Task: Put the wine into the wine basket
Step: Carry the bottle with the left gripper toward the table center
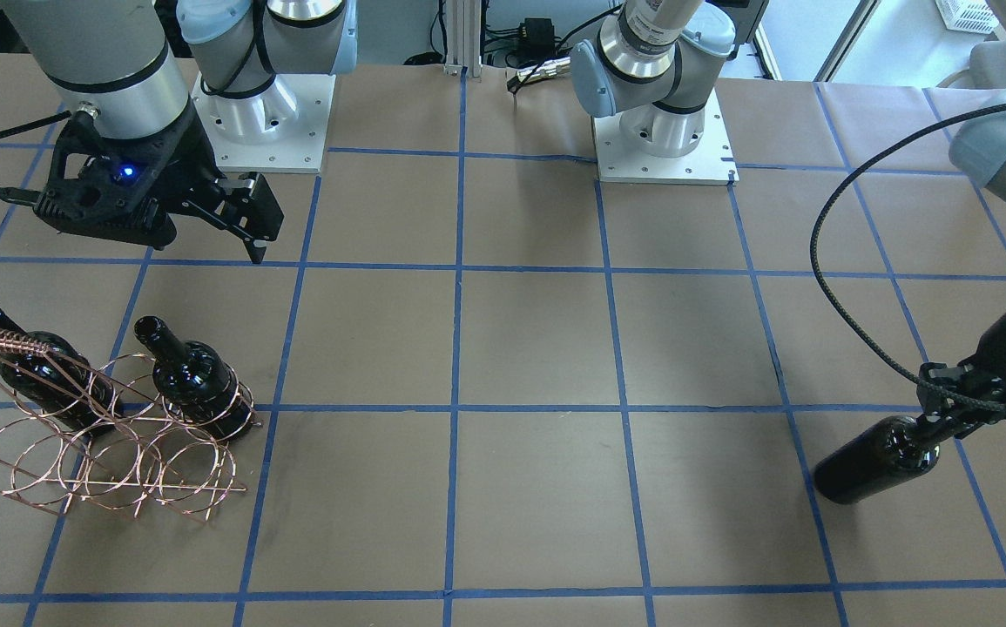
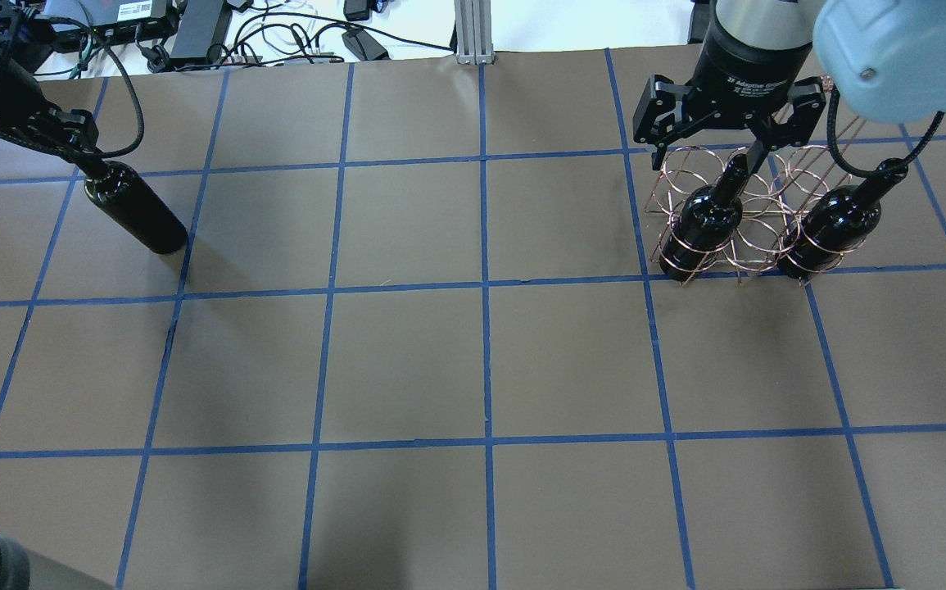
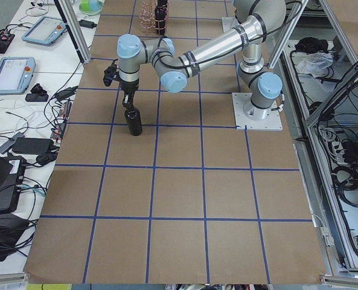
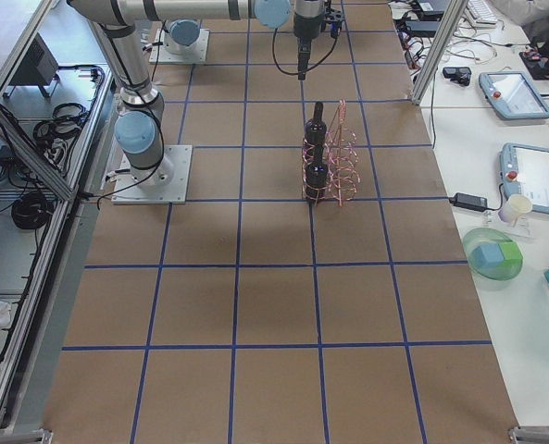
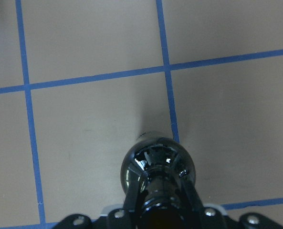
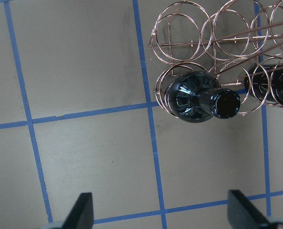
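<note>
One broad brown surface (image 2: 481, 360), gridded with blue tape, is carrying everything, and the two arms are working at its opposite ends. The left arm (image 3: 197, 57) is stretching far forward over the surface, while the right arm (image 1: 102, 70) is hanging over the rack. The copper wine basket (image 6: 203, 44) is standing on the robot's right side of the surface, its wire rings facing upward so that bottles are going in base first. Two dark bottles (image 2: 706, 217) are sitting upright in it, each circled by wire, in the outer slots of the row nearer the robot. The ring between them is looking empty and is probably waiting for the third. That third wine bottle (image 2: 138, 217) is standing well apart from the basket, at the far left end, and whether its base is resting on the surface or hanging just above it I cannot tell. The left gripper (image 1: 938, 424) is coming down on it from above, its fingers (image 5: 189, 200) pinching the slim neck, a hold that is likely keeping the bottle vertical for lowering into a ring. The right gripper (image 6: 162, 212) is hovering above and just beside the basket, its fingers (image 6: 84, 210) spreading wide and holding nothing.
</note>
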`<state>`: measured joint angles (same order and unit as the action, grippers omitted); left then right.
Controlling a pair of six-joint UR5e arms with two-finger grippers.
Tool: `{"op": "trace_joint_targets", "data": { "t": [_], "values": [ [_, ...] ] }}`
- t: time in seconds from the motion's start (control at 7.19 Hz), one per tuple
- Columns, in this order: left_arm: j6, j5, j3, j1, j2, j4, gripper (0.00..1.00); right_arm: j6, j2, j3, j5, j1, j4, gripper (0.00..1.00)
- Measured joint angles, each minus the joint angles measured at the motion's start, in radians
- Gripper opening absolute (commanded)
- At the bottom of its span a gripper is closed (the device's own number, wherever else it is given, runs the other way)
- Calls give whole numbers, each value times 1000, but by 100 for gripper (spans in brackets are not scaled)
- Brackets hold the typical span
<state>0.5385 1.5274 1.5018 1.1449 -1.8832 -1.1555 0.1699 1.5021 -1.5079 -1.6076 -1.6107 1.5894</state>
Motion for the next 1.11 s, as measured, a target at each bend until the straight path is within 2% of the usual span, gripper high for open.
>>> {"op": "trace_joint_targets", "data": {
  "t": [0.28, 0.56, 0.83, 1.11],
  "values": [
    [-58, 9, 0, 23, 53, -46, 30, -1, 0, 0, 1, 0, 1, 100],
    [-178, 15, 2, 103, 129, -135, 30, 0, 0, 0, 0, 0, 0, 100],
    [-380, 16, 23, 226, 206, -204, 27, -1, 0, 0, -2, 0, -2, 100],
    [-634, 48, 72, 396, 259, -224, 27, -1, 0, 0, -3, 1, -3, 100]
  ]
}}
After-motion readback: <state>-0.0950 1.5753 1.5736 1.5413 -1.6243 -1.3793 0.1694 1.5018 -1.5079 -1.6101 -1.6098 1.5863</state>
